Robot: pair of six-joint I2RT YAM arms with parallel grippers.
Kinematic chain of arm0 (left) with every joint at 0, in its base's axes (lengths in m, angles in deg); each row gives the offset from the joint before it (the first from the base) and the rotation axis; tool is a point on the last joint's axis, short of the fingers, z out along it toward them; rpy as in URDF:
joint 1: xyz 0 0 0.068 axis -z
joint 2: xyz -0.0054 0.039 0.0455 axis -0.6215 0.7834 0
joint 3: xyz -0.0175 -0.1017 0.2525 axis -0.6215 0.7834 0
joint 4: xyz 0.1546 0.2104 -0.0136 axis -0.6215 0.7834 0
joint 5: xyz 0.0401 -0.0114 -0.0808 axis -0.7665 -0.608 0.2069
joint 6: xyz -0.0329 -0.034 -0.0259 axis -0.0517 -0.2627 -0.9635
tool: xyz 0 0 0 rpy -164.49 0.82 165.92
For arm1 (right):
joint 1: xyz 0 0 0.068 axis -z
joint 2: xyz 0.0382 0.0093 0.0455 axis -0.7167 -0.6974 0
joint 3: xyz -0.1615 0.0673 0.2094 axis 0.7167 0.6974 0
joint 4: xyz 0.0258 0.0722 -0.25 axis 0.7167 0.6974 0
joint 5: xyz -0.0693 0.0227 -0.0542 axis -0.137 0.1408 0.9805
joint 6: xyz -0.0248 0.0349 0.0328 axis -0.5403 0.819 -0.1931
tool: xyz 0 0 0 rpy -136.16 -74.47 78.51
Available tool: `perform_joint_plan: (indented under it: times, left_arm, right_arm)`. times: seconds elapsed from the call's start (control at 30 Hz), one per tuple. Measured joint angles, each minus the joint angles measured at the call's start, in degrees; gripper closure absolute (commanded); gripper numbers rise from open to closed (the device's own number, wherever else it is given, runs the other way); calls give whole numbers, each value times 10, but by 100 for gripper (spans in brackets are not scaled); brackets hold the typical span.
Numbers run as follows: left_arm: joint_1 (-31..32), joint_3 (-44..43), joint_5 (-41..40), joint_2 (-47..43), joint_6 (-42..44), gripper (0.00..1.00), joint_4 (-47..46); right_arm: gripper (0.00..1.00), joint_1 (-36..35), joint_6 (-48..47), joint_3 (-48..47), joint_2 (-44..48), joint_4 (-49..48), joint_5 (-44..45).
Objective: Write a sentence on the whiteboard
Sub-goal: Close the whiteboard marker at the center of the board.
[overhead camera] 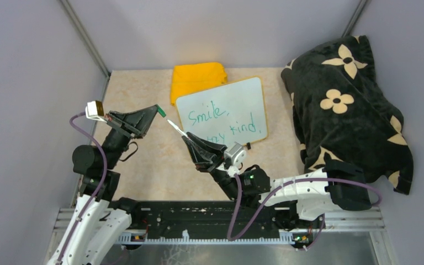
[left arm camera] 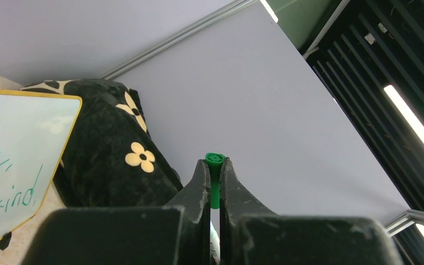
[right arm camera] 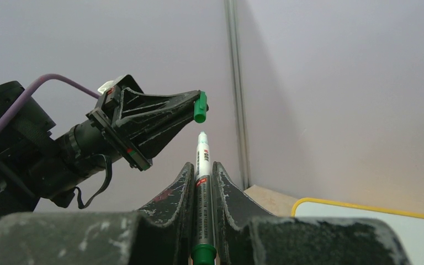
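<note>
Green sentence [overhead camera: 212,116] on whiteboard [overhead camera: 243,96]: "Smile," above "kind."; word before "kind" partly hidden, perhaps "stay". Print on marker [right arm camera: 203,165] too small.

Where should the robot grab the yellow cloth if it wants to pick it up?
Best guess: pinch the cloth on its left half, coming straight down. It lies folded and flat on the table, so no side is open underneath. The whiteboard seems to overlap its near right edge, so avoid that. First the left gripper must drop its green cap, or the right gripper its marker.
</note>
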Motion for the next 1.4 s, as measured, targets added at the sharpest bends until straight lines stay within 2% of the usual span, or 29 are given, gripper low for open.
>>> perform_joint_plan:
  times: [1.4]
  left_arm:
    - [0, 11, 16, -2, -1, 100, 0]
  right_arm:
    - [100, 0, -7, 0, 0, -2, 0]
